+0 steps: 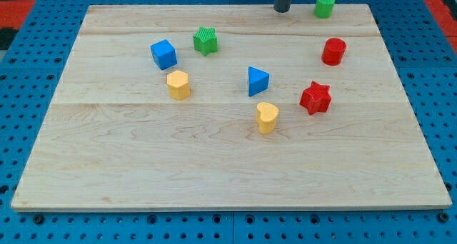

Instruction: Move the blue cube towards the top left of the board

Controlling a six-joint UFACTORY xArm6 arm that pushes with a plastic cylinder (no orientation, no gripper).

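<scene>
Item: wooden board (228, 158), pale, made of joined planks, laid on a blue perforated base (21, 51) that is seen on all sides of it. Item: blue cube (163, 54), placed in the board's upper left part, short of the top left corner and well apart from either edge there. Item: green star-shaped block (206, 41), set near the cube on the view's right and slightly higher. Item: yellow block (178, 85), of rounded many-sided form, found just below the cube, near it but not touching. Item: blue triangular block (258, 81), located close to the board's middle. Item: yellow heart-shaped block (267, 118), placed just below the blue triangular block. Item: red star-shaped block (315, 98), set to the view's right of those two. Item: red cylinder (333, 51), placed above the red star, toward the right edge. Item: green cylinder (325, 6), stood at the top edge, near the right corner. Item: my tip (282, 10), the lower end of a dark rod, seen at the top edge of the board, beside the green cylinder on the view's left and well apart from the blue cube. No jaws are fitted to the rod, so nothing is gripped.
</scene>
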